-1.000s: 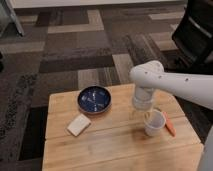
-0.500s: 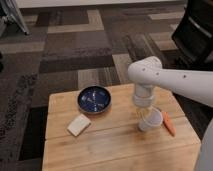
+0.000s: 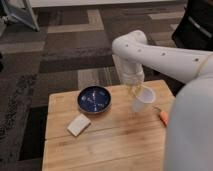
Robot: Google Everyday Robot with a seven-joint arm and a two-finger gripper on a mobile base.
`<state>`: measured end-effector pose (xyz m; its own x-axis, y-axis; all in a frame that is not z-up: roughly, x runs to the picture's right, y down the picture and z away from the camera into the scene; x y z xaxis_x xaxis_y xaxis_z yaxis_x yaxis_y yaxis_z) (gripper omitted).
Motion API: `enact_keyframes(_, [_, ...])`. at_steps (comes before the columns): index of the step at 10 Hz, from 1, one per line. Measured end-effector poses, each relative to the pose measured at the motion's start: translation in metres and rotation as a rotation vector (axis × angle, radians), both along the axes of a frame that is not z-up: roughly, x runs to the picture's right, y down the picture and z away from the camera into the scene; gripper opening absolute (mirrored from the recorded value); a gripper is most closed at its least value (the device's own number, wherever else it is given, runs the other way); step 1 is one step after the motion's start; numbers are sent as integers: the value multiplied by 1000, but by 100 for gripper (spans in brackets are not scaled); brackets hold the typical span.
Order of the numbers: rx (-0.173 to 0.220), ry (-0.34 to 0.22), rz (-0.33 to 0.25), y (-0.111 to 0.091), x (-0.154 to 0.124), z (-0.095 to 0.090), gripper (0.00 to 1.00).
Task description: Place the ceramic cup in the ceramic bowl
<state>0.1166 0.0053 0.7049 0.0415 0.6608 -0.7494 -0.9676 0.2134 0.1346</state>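
Note:
The ceramic cup, small and white, hangs tilted just above the right part of the wooden table. My gripper comes down from the white arm and is shut on the cup's left rim. The ceramic bowl, round and dark blue with faint light marks inside, rests on the table to the left of the cup, about a cup's width away. Nothing lies in the bowl.
A flat pale block lies in front of the bowl near the table's left side. A small orange object lies by the right edge. My white body fills the lower right. Patterned carpet surrounds the table.
The gripper closed on the cup and raised it off the table. Cup and gripper have shifted up and left, toward the bowl.

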Motion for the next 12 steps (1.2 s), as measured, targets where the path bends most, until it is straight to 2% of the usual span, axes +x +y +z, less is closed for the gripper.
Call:
enact_keyframes(1, [-10,-19,-58,-10,-30,8,0])
enact_keyframes(3, [-12,-38,-123,-23,-64,16,0])
enact_keyframes(9, [19,-151,-313,-66,-178,38,0])
enact_keyframes(12, [21,-232,-340,-59,-223,52,0])
